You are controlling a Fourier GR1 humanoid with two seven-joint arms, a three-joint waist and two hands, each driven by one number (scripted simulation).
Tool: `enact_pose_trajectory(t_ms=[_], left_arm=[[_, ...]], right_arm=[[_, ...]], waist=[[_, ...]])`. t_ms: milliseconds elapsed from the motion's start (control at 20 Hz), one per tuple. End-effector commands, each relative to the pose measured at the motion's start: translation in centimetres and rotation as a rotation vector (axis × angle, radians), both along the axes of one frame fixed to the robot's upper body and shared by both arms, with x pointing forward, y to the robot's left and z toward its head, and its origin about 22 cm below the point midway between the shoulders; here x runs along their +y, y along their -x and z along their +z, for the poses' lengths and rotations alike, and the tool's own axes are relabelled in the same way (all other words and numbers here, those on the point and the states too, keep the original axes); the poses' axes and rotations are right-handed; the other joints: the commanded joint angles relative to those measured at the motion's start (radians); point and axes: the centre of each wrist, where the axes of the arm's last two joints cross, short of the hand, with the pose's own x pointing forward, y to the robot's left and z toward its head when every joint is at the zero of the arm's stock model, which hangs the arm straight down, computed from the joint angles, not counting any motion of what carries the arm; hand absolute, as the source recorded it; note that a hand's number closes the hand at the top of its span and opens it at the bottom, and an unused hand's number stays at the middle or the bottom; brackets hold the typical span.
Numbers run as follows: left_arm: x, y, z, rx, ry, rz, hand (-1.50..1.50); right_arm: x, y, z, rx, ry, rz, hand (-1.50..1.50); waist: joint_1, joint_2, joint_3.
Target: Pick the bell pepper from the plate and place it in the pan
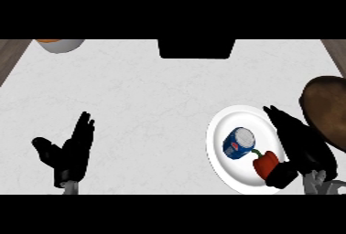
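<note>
A red bell pepper [264, 163] with a green stem lies on the lower right part of a white plate [219, 142], next to a blue can [238, 142] standing upright. My right hand [302, 144] is over the plate's right edge with fingers stretched straight toward the far side and the thumb [282, 176] just below the pepper; it holds nothing. The brown pan [326, 109] sits at the right edge, partly cut off and partly behind my right hand. My left hand [70, 153] rests open at the lower left, fingers up.
A white bowl with orange contents [59, 44] sits at the far left corner. A black object [197, 48] stands at the far edge in the middle. Wooden strips [10, 57] border the white counter on both sides.
</note>
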Motion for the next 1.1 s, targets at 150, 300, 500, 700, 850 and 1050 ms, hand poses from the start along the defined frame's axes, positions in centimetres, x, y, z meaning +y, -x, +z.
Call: enact_pose_trajectory(t_ms=[150, 300, 500, 700, 850, 1050], left_arm=[[-1.1, 1.0, -1.7, 0.064, 0.014, -0.009, 0.00], [0.4, 0.8, -1.0, 0.077, 0.017, 0.006, 0.00], [0.2, 0.4, -0.8, 0.064, 0.025, -0.002, 0.00], [0.6, 1.1, -1.5, 0.058, 0.017, 0.022, 0.00], [0.3, 0.4, 0.2, 0.073, 0.010, 0.017, 0.00], [-0.3, 1.5, -1.1, 0.072, 0.023, 0.003, 0.00]], right_arm=[[-0.5, -1.2, -1.4, 0.223, 0.025, 0.034, -1.50], [0.4, -1.4, -0.6, 0.222, -0.021, 0.039, -1.50], [-2.0, -0.3, -1.4, 0.173, 0.012, 0.037, -1.50], [-1.9, -0.1, -2.6, 0.154, -0.030, 0.060, -1.50], [-1.9, -0.2, -3.1, 0.108, -0.018, 0.038, -1.50], [-3.1, -0.5, -5.7, 0.105, 0.027, 0.043, -1.50]], waist=[[-0.014, 0.003, -0.005], [-0.015, 0.002, -0.005], [-0.018, 0.002, -0.005], [-0.016, 0.002, -0.005], [-0.016, 0.002, -0.005], [-0.014, 0.002, -0.005]])
